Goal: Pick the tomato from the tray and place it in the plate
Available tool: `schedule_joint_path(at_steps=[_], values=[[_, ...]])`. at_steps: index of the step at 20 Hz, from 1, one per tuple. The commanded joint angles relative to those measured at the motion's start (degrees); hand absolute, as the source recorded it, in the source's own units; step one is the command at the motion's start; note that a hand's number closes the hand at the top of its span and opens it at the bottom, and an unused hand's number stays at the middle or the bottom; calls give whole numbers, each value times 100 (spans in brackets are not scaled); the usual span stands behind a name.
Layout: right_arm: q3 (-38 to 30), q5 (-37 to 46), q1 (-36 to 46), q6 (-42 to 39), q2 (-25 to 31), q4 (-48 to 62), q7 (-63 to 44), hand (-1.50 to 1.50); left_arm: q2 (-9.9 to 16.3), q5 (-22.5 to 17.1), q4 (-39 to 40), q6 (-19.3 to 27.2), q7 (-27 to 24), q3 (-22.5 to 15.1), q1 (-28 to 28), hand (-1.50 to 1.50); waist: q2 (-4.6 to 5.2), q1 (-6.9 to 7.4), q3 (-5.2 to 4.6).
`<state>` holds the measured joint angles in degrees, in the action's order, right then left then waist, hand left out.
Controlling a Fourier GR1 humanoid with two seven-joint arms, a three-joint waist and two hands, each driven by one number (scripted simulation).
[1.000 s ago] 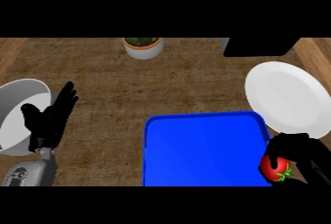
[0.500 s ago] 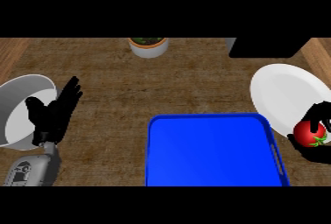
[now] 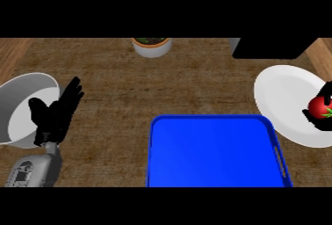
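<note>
Round red tomato with green stem (image 3: 319,107) sits at 3 o'clock, held in the right hand (image 3: 322,117), black fingers curled around it from below and behind. Hand and tomato are over the right part of the round white plate (image 3: 282,99); can't tell if the tomato touches the plate surface or hangs just above it. Judged: placing step nearly done, release not yet made; hold makes sense to keep a round thing from rolling until it is set down.

Flat blue rectangular tray (image 3: 214,154) at 6 o'clock, nothing on it, just beside the plate's lower left rim.

Left hand (image 3: 55,115) at 9 o'clock, fingers straight and spread, holding nothing, resting over the edge of a round grey bowl (image 3: 23,103), out of the way.

Small white pot with a plant (image 3: 152,45) at 12 o'clock, well apart. Brown wooden table top underneath everything.
</note>
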<state>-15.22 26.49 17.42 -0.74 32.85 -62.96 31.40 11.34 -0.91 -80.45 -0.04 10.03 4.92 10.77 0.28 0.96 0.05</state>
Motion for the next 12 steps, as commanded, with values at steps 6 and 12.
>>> schedule_joint_path(at_steps=[6,12], values=[[110,320,951,-872,545,2687,633,150,-69,-25,-94,-63,-20,-47,13,0,41,115,10],[200,648,1708,-623,560,3931,2016,-150,37,-141,-156,-116,276,98,247,0,41,92,14]])
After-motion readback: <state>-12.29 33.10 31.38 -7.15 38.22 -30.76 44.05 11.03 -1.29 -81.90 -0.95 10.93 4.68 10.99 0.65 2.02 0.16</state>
